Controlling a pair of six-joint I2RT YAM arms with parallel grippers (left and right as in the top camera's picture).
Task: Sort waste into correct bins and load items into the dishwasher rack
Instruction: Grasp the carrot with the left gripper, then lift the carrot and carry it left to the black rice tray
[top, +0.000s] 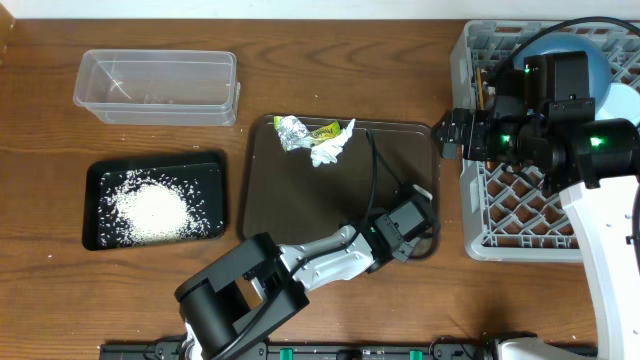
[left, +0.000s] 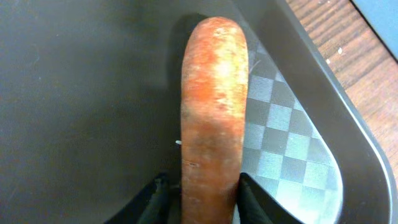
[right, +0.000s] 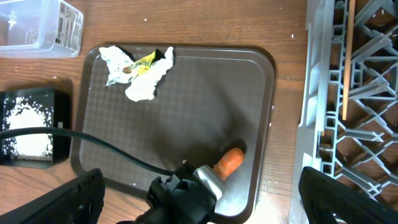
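My left gripper (top: 418, 212) is closing on the small orange carrot (left: 211, 106), low over the right corner of the brown serving tray (top: 300, 210). The carrot also shows in the right wrist view (right: 229, 163). My right gripper (top: 455, 132) is open and empty, hovering between the tray and the grey dishwasher rack (top: 520, 215). Crumpled foil (top: 291, 130), a green-yellow wrapper (top: 328, 130) and a white tissue (top: 328, 152) lie together at the tray's far edge. White rice (top: 150, 210) lies in the black tray (top: 95, 180). The clear tub (top: 155, 85) stands behind it.
The blue bowl (top: 590, 55) sits in the rack's far part behind the right arm. A wooden chopstick (right: 346, 62) lies in the rack near its left wall. The left arm's cable (top: 372, 165) runs across the brown tray.
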